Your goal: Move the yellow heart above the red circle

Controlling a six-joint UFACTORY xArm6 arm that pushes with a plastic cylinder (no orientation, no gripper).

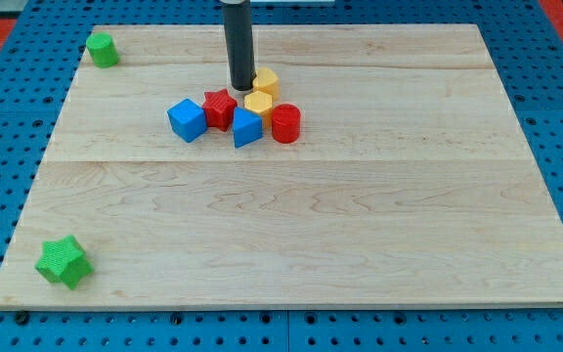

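The red circle (285,124) sits at the right end of a tight cluster in the board's upper middle. Two yellow blocks lie at its upper left: one (266,82) higher up and one (258,104) just below it, touching the red circle's left side; which is the heart I cannot tell. My tip (241,88) rests on the board just left of the upper yellow block and right above the red star (220,108).
A blue cube (187,119) lies left of the red star and a blue block (246,128) below it. A green cylinder (103,49) sits at the top left corner and a green star (64,261) at the bottom left.
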